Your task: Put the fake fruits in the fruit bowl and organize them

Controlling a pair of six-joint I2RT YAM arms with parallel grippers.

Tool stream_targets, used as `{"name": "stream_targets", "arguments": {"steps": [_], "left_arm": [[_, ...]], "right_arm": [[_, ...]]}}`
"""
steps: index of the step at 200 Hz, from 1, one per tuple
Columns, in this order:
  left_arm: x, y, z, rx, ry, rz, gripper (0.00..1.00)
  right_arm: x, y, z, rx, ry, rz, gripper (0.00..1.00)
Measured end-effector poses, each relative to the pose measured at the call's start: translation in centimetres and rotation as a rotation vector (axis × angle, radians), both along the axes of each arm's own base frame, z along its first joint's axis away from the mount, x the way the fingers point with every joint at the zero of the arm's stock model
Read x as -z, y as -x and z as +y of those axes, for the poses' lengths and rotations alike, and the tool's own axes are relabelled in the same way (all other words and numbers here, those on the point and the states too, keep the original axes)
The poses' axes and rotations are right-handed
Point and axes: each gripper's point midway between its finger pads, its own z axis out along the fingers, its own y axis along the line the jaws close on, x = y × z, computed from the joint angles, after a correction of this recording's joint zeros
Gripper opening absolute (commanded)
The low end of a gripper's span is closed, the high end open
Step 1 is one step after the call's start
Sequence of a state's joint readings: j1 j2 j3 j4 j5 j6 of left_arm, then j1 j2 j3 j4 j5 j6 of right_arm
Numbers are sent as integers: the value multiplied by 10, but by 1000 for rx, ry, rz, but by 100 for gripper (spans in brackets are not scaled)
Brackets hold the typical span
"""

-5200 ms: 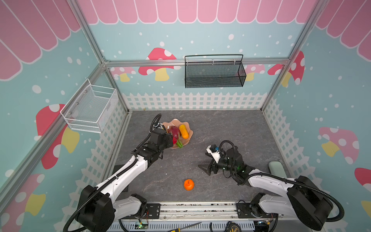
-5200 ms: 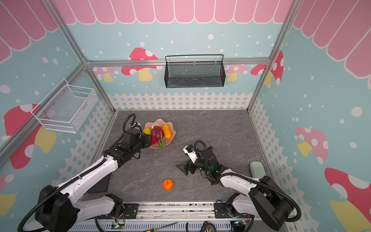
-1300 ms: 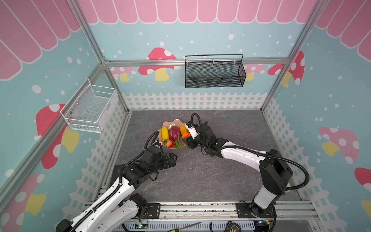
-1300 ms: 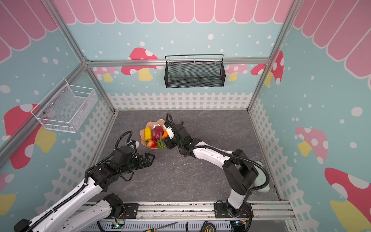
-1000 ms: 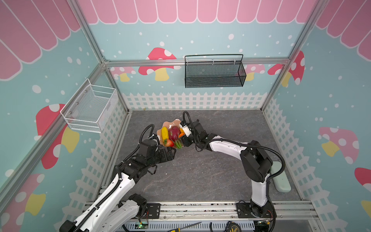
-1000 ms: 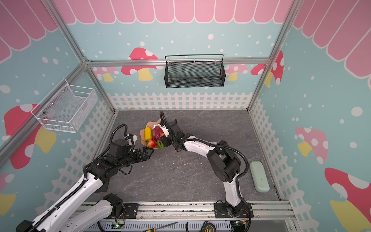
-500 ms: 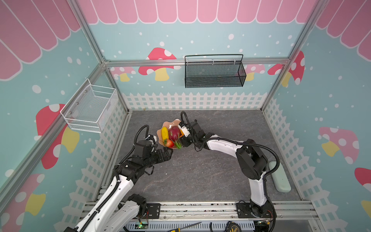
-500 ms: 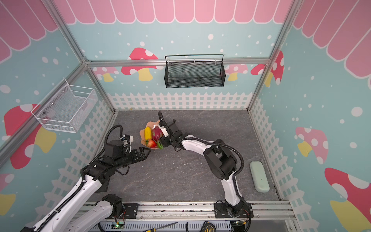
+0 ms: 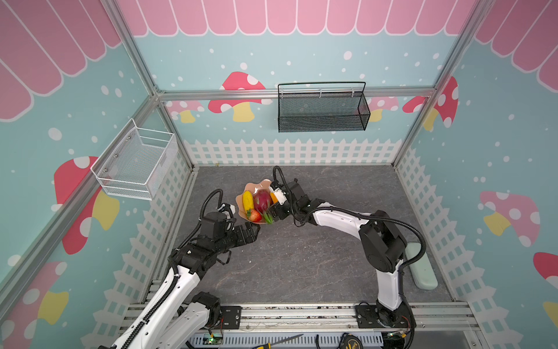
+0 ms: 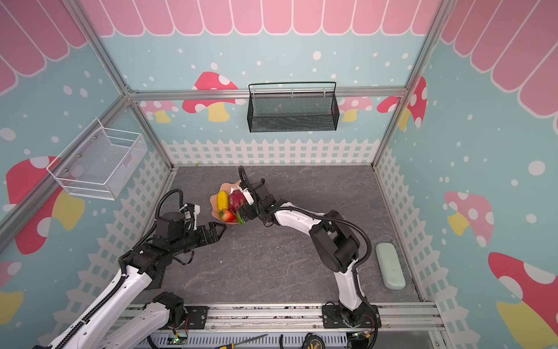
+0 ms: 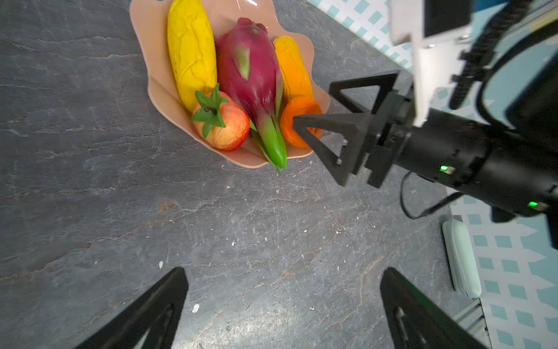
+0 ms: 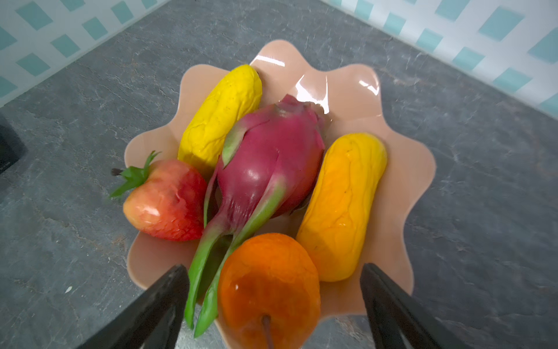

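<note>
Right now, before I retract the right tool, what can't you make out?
- Round orange: hidden under the right tool in both top views; base cut off at the right wrist view's edge.
- Fruit bowl: rim partly cut off at the left wrist view's edge.

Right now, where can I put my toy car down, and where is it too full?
Biggest bare patch: the grey table between the fruit bowl and the front rail. Also free: the back right corner, between the white fence and the pale green case. Crowded: the bowl, packed with five fruits, with the open right tool straddling the round orange.
</note>
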State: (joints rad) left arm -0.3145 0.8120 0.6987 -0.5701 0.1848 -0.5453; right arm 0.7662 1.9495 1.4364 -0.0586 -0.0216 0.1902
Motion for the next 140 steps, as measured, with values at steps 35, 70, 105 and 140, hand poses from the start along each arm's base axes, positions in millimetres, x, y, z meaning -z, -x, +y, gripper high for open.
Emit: {"name": "stream_targets", "arguments": {"steps": [35,70,105,140], "left_arm": [[11,-12,22,-106,-105,0,100],[7,-23,64,-284,-274,-72,100],[8,-33,108,-450,-492,-203,100],[46,-49,128,-474,-687,-234,100]], "right_arm": [[-67,22,-36,45,-78,-104,98],[-87,47,-137,247,-147,-172,98],[-65,51,-278,619,-133,-200,98],[-57,71,-368,870,-118,-325,98]]}}
